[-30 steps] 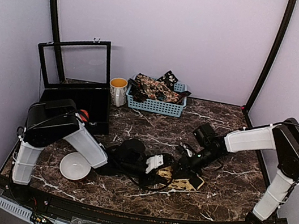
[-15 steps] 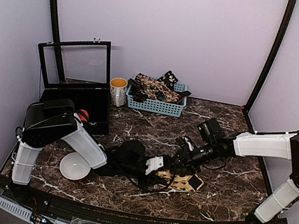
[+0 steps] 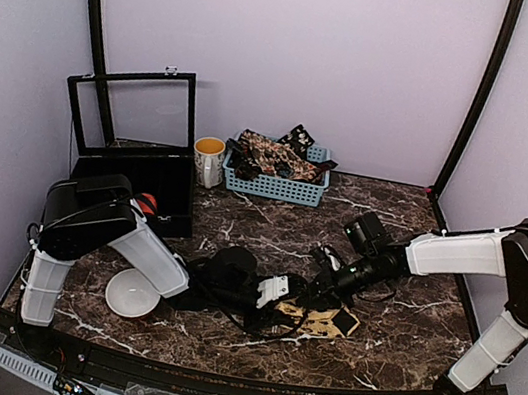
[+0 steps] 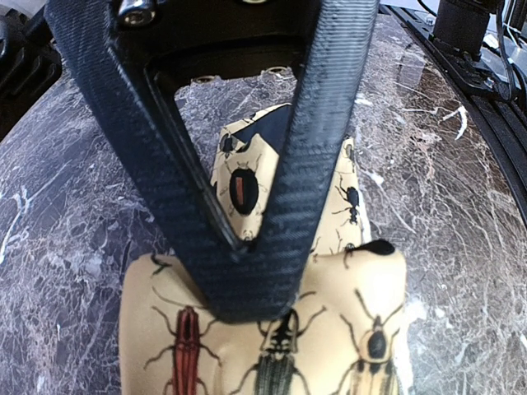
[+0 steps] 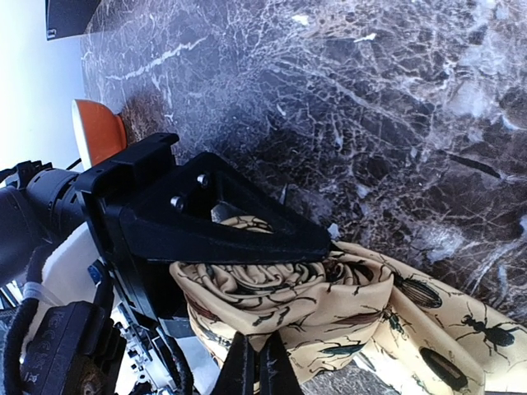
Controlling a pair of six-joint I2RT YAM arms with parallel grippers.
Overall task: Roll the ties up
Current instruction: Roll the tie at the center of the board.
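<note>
The mustard tie (image 3: pixel 324 321), printed with beetles and ants, lies a little right of the middle of the marble desk (image 3: pixel 390 355), nearer the near edge than the far one. One end is wound into a loose coil and the rest trails flat on the stone towards the right edge.

The left fingers (image 4: pixel 317 156) slant in to a narrow V and are partly open over the bunched cloth of that coil, with the flat strip running away beneath them. The right fingers (image 5: pixel 241 370) are pressed together with no gap. Their tips sit right against the edge of the coil, just beside the left fingers. Whether they nip any cloth is hard to say from this angle.

At the far edge a pale blue basket (image 3: pixel 275 190) holds a heap of dark ties (image 3: pixel 271 153) with pale prints. A mug (image 3: pixel 207 161) stands just left of it. A black box (image 3: pixel 140 182) with its glass lid raised sits in the far left corner. A white bowl (image 3: pixel 133 293) rests near the left near corner, close to the left arm.
</note>
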